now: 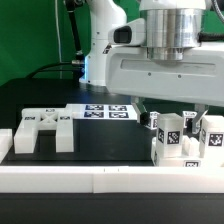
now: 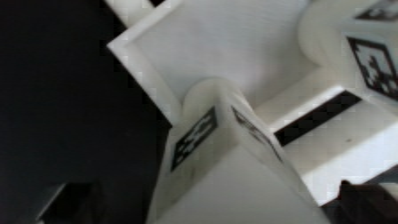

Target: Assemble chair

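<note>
At the exterior view's left you have a notched frame [image 1: 45,130] lying flat on the black table [image 1: 105,148]. The marker board [image 1: 108,111] sits mid-table behind it. At the right, your gripper [image 1: 172,118] hangs, jaws spread wide, over the clustered upright chair parts [image 1: 180,142].

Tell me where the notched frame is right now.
The notched frame lies flat at the exterior view's left, beside the marker board, behind the white border rail.
</note>
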### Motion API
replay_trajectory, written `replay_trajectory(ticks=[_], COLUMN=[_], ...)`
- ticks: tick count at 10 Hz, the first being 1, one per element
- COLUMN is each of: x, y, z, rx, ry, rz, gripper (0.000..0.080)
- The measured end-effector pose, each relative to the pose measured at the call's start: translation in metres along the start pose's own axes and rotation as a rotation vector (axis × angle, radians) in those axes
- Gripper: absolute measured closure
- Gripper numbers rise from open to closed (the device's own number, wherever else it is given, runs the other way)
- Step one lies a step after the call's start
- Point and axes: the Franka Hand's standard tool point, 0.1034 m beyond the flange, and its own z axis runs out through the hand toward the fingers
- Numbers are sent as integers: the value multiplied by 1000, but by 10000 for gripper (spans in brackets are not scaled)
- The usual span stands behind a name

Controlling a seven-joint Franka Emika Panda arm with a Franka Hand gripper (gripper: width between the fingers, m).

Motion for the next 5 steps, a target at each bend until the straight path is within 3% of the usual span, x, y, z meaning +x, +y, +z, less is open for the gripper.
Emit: replay_trajectory(ticks=[5], x=[2], y=[2], z=[0], rx=[-8], ry=[2], rz=[-401], gripper=[151])
